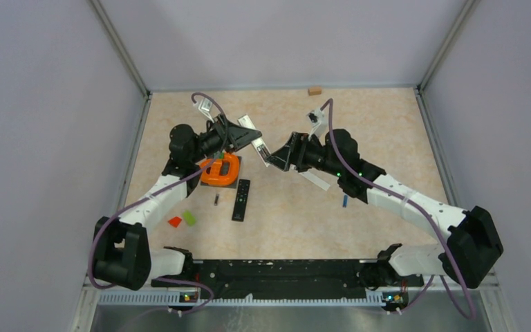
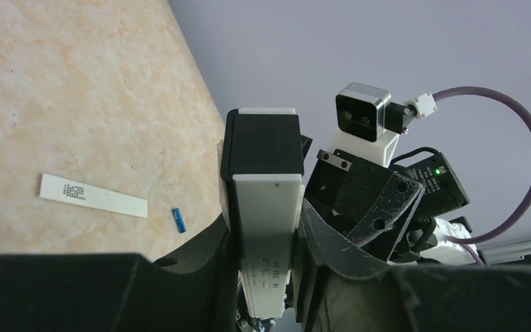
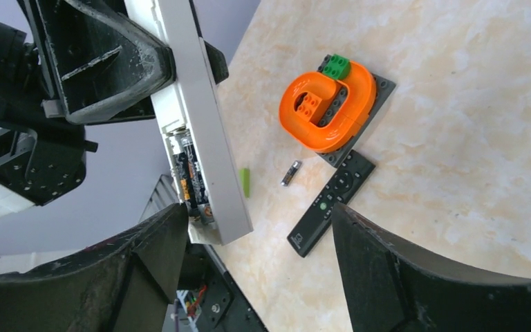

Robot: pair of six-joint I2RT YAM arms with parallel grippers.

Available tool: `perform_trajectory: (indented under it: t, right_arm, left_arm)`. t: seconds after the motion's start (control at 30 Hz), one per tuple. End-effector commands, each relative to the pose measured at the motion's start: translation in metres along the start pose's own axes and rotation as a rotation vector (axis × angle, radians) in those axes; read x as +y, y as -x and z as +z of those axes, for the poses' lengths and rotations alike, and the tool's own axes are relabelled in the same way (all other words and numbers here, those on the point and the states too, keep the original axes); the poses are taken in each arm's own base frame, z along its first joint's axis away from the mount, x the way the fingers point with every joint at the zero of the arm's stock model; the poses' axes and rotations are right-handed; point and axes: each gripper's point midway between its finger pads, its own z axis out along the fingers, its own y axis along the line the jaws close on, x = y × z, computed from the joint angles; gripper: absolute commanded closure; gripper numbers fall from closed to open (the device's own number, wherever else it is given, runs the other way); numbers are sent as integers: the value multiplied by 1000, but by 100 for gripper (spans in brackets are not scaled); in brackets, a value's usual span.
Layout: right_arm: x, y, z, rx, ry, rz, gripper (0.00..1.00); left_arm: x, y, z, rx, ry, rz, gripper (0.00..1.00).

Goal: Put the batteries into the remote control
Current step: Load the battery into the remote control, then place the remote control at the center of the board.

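step: loading white remote (image 3: 193, 104), batteries (image 3: 188, 173) look seated | left gripper (image 2: 266, 273) clamps it | right gripper (image 3: 256, 228) spread, empty | next: probably fetch cover strip (image 2: 93, 196), align squarely

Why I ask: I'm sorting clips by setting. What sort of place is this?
Probably a robot test cell: left arm and right arm bolted at the table edge, plain walls boxing it in, props: orange toy, black remote.

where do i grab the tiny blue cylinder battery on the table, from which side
Pinch the tiny blue battery across its barrel's middle, coming straight down: it lies flat on the table, nothing touching its long sides.
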Motion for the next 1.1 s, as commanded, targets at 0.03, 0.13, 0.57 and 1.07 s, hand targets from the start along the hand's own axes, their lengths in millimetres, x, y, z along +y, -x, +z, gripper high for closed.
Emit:
perform_trajectory:
  t: [0.03,0.13,0.57,1.07]
  right_arm:
    - [14,26,-17,-95,17,-62,17]
    - [17,30,-22,-112,29,-130,14]
    - [7,13,38,-11,-181,-550,23]
    - [24,-16,64,118,-18,-623,62]
  left_arm:
    - [-10,2,-4,-21,-17,63,100]
    - [5,3,-3,-30,51,30,100]
    - [43,0,-5,-52,252,-102,100]
    - [47,-4,-8,-51,262,-124,93]
